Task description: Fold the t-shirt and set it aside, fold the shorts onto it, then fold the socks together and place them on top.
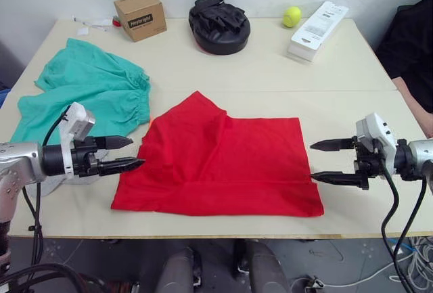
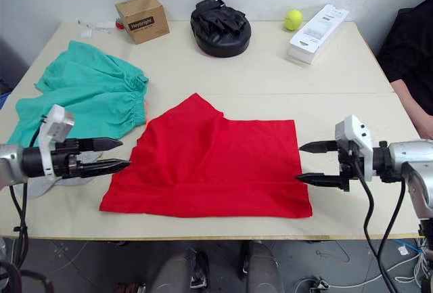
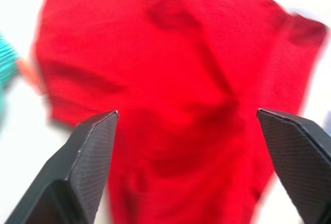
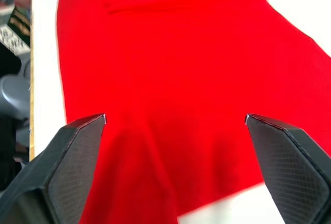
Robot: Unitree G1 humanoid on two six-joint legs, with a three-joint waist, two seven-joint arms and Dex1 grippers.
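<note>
Centrally, near edge of the pale table [image 1: 270, 70]: t-shirt [image 1: 223, 161], partly folded, lying flat. Left gripper [image 1: 128, 153] just beside its left edge, fingers spread; right gripper [image 1: 323, 161] at its right edge, fingers wide, both holding nothing. Shorts [image 1: 88, 93] crumpled at far left. Grey patch under the left arm, possibly the socks. Far side: cardboard box [image 1: 140, 15], black pad [image 1: 218, 25], tennis ball [image 1: 291, 16], white box [image 1: 316, 30]. White wall behind.

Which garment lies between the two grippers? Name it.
The red t-shirt, spread near the table's front edge, with the left gripper and the right gripper open at its sides. The teal shorts lie off to the left, farther back.
</note>
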